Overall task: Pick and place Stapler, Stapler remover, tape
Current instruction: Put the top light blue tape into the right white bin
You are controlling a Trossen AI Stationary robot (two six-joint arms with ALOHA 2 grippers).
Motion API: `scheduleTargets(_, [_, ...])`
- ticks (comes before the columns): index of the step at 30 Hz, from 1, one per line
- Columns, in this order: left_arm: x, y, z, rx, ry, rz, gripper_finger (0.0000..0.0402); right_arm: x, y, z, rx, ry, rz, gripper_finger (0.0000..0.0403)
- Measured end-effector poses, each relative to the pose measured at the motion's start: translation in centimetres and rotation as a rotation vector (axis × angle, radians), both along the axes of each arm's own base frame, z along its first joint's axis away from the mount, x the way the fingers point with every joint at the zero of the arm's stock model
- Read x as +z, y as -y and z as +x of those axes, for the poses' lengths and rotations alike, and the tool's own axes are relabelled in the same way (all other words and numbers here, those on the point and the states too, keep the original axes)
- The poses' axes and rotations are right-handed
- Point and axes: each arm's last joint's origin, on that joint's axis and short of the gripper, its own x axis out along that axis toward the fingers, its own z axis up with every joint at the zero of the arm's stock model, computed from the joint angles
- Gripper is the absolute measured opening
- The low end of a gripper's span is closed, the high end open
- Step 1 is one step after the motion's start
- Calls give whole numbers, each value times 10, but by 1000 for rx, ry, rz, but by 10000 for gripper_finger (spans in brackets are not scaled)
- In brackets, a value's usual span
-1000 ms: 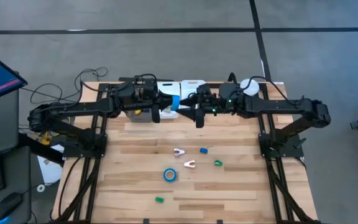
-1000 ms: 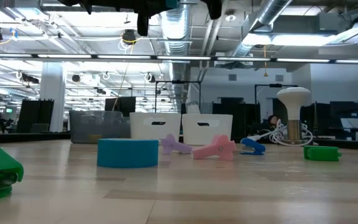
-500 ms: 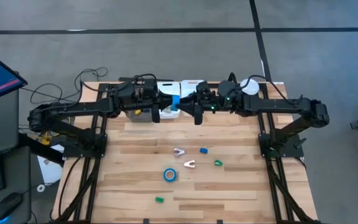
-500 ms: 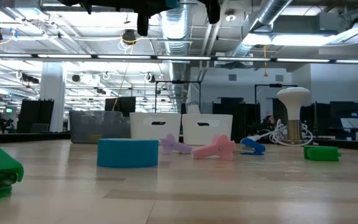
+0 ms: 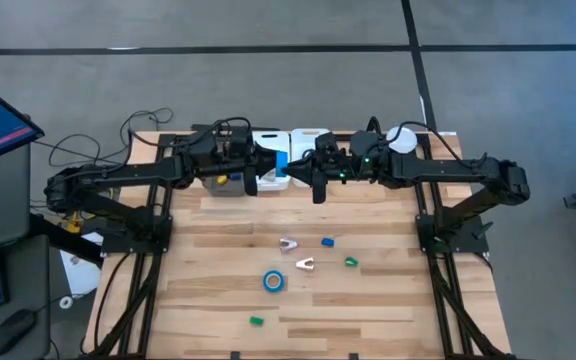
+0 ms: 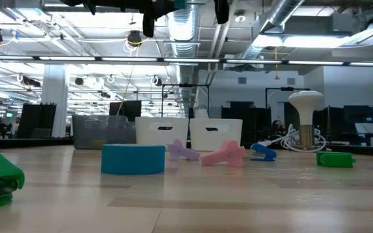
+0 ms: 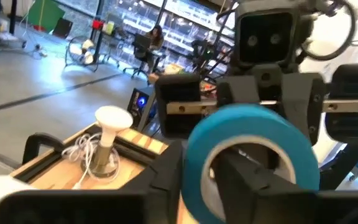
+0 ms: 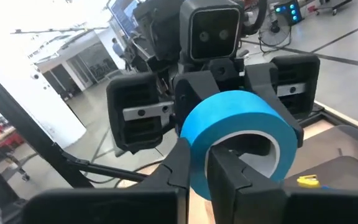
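A bright-blue tape roll [image 5: 281, 165] hangs in the air over the far middle of the table, between my two grippers. My right gripper [image 8: 197, 177] has come at it from the right and is shut on it. My left gripper [image 7: 201, 186] faces it from the left. One of its fingers is inside the ring and one outside, a little apart from the ring's wall. A second tape roll [image 5: 273, 281] lies flat on the table, near two pale stapler removers [image 5: 287, 243] [image 5: 305, 265]. A blue stapler [image 5: 327, 241] and two green staplers [image 5: 351, 262] [image 5: 256, 321] also lie on the table. My right gripper pinches the ring's wall [image 8: 199, 163], with one finger inside the hole and one outside. The fingers lie level, coming from the table's right. The roll stands on edge, lifted clear of the table. My left gripper's fingers flank the wall's opposite side [image 7: 197, 168]; whether they touch it I cannot tell.
Two white bins [image 5: 268, 140] [image 5: 308, 137] and a grey bin [image 5: 223, 186] stand along the far edge, under the grippers. A white mushroom-shaped thing with a cable [image 5: 400, 137] stands at the far right. The near half of the table holds only the small items.
My right gripper has moved a little toward the table's left, up to the tape roll held out by my left gripper. The roll has stayed where it was, clear of the table.
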Motion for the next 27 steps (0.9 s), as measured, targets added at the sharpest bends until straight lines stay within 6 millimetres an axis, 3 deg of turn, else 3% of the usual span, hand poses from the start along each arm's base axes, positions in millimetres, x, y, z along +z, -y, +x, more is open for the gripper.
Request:
scheduleTargets(5, [1, -5, -3, 18, 4, -11, 134, -2, 1, 0, -31, -24, -16, 19])
scheduleTargets(11, [-6, -7, -8, 27, -96, -45, 164, -3, 3, -5, -39, -60, -18, 19])
scheduleTargets(20, [-4, -5, -21, 32, -170, -10, 164, -1, 13, -29, -104, -198, -34, 19])
scheduleTargets(27, [12, -1, -49, 53, -171, 24, 148, -9, 43, -48, -142, -340, -15, 19])
